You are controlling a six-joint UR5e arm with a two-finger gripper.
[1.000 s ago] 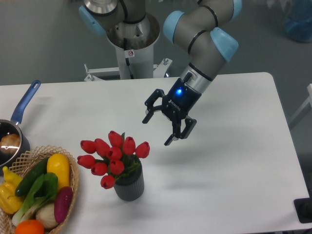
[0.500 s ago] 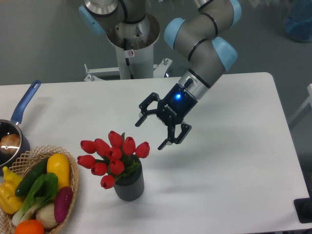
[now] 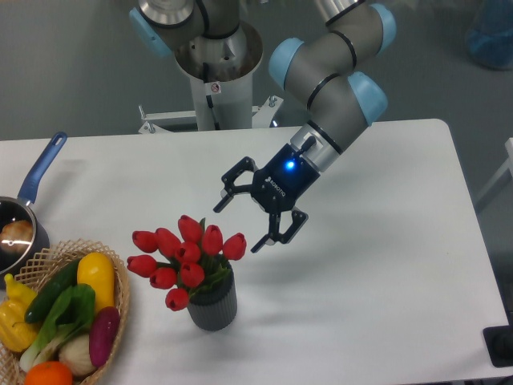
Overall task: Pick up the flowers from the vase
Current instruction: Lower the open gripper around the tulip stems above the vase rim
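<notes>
A bunch of red tulip flowers (image 3: 186,257) with green leaves stands in a small dark grey ribbed vase (image 3: 213,306) near the table's front. My gripper (image 3: 238,225) hangs open above the table, just right of and slightly behind the flowers, apart from them. Its fingers point down and to the left toward the blooms, and nothing is held between them. A blue light glows on the wrist.
A wicker basket (image 3: 120,309) of colourful vegetables sits at the front left. Behind it at the left edge is a blue-handled saucepan (image 3: 28,204). The arm's pedestal (image 3: 216,64) stands behind the white table (image 3: 385,265).
The gripper has moved left and a little down toward the flowers, staying open. Flowers and vase have not moved.
</notes>
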